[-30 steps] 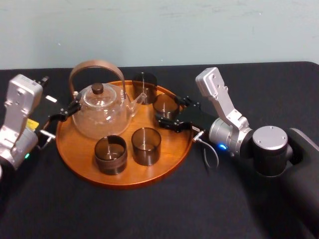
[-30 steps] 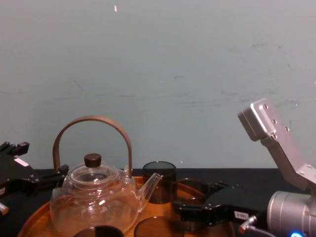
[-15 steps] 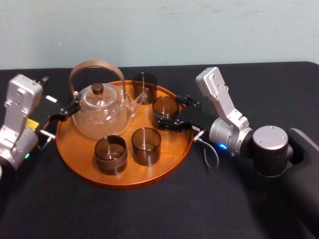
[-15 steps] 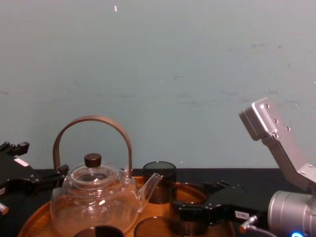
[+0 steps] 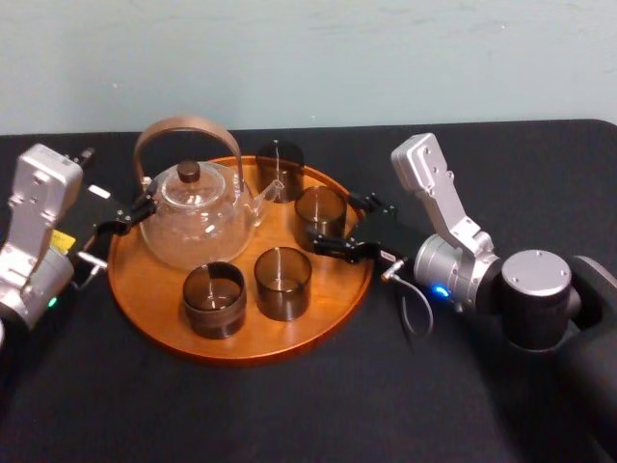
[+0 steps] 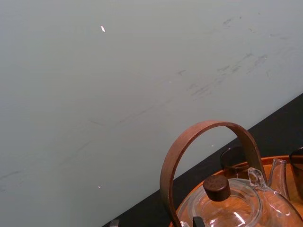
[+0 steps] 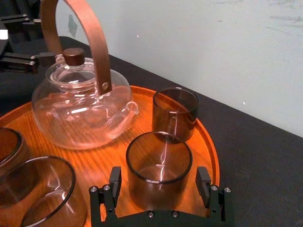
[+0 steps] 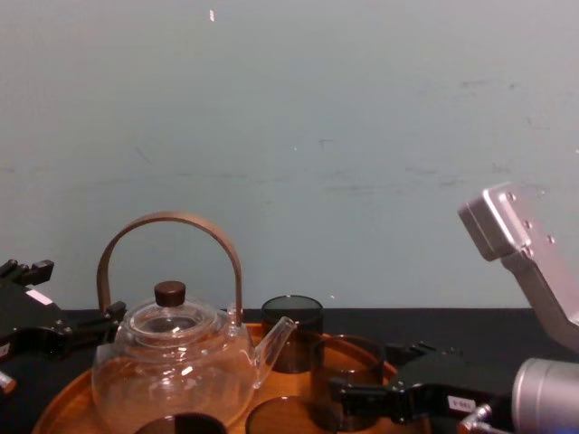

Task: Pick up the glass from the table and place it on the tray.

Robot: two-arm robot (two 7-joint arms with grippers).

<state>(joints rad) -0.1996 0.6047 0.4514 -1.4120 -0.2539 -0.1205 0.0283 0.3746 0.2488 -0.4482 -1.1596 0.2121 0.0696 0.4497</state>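
Glass (image 5: pixel 318 207) on tray (image 5: pixel 241 349), R gripper (image 5: pixel 335 221) spread around it (L gripper (image 5: pixel 125 217) by teapot (image 5: pixel 193 231)).

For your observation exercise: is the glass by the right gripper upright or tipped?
Upright: the glass stands on its base on the tray, rim up, between the open fingers of the right gripper.

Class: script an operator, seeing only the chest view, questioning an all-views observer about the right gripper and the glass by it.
Operator: Is the right gripper clamped on the smoky cylindrical glass?
Observer: No; it is open, a gap either side of the glass.
Operator: Where does the glass stand?
Observer: On the round orange-brown wooden tray, near its right rim.
Operator: And the left gripper?
Observer: Parked beside the tray's left rim, next to the clear glass teapot.
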